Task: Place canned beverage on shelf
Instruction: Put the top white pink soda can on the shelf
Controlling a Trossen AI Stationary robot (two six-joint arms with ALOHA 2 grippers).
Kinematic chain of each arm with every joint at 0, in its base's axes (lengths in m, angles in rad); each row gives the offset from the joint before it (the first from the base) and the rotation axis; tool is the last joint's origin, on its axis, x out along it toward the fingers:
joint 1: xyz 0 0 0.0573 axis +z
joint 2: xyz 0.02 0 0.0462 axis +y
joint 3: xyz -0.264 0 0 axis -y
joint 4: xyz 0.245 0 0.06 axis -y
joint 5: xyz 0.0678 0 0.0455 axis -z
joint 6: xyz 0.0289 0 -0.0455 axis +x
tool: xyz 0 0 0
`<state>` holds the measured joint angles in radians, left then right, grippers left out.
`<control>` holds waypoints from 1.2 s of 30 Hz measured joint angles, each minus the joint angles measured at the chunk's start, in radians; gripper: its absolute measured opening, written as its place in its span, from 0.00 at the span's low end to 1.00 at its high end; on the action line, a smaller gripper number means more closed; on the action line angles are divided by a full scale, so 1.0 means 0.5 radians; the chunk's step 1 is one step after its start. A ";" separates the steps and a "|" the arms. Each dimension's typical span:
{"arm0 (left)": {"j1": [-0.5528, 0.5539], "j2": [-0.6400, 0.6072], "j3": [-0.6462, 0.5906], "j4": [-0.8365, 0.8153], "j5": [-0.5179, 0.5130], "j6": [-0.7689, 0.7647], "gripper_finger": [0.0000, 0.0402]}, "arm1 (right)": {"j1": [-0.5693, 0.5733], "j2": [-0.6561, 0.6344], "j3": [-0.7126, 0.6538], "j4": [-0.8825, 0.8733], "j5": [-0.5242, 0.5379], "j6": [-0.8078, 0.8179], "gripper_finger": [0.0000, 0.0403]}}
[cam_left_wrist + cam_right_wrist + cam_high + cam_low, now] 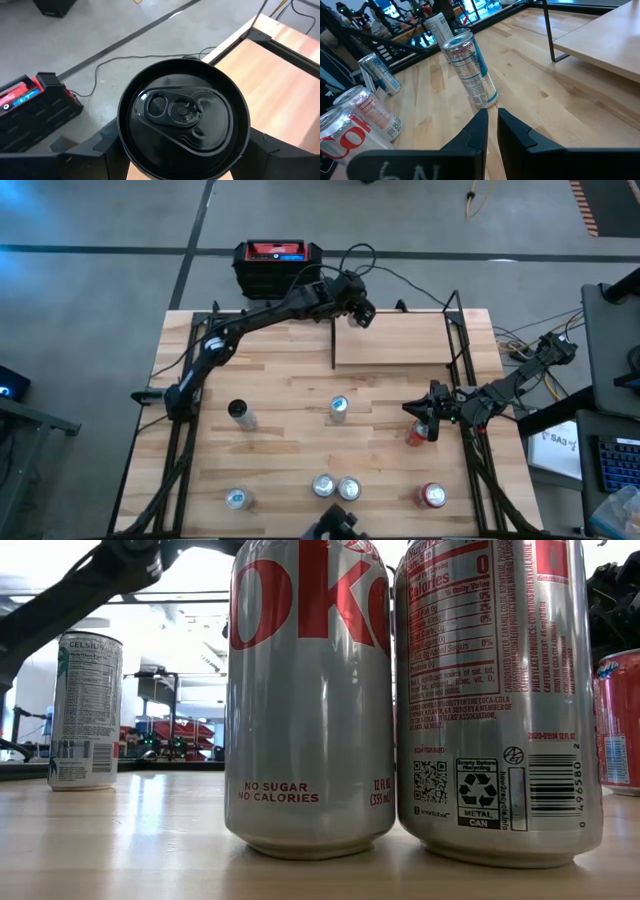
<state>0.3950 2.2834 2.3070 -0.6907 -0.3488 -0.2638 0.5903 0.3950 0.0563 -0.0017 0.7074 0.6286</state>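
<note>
**Left gripper holding a black can at the shelf's rear-left corner**

The left gripper (358, 311), reaching from the table's left side toward the far edge, is clamped on a black can (183, 118); the left wrist view shows the can's dark lid, with pull tab and round rim, a finger (82, 157) pressed to each side. From above the can is hidden under the gripper, so whether its base touches the board cannot be told. The shelf (395, 340), a pale wood board edged by thin black rods, lies at the far centre-right of the table (280, 395). The right gripper (428, 417) waits low over the table's right side, fingers pressed together with nothing between them, just beside a red can (416, 435).

From left to right on the butcher-block surface: a dark-topped slim can (238, 413), a silver can (236, 498) near the front edge, a blue-and-silver slim can (339, 408) at centre, two silver cola cans (335, 487) touching at the front, and another red can (433, 495) at front right. Beyond the far edge, a black case with a red top (277, 262) sits on a grey floor crossed by cables.
</note>
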 joint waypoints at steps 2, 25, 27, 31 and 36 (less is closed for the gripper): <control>0.014 0.017 0.000 0.020 0.001 0.020 0.59 | 0.001 0.000 -0.001 0.000 0.000 0.000 0.07; 0.104 0.151 0.000 0.038 0.001 -0.040 0.61 | 0.000 0.000 0.000 0.000 0.000 0.000 0.07; 0.107 0.154 0.000 0.025 0.001 -0.068 0.61 | 0.000 0.000 0.000 0.000 0.000 0.000 0.07; 0.110 0.155 0.000 0.005 -0.039 -0.102 0.61 | 0.000 0.001 0.000 0.000 0.000 0.000 0.07; 0.110 0.154 0.001 -0.028 -0.070 -0.158 0.61 | 0.000 0.001 0.000 0.000 0.000 0.000 0.07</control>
<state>0.4499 2.3604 2.3074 -0.7046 -0.3840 -0.3430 0.5903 0.3954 0.0562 -0.0017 0.7074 0.6289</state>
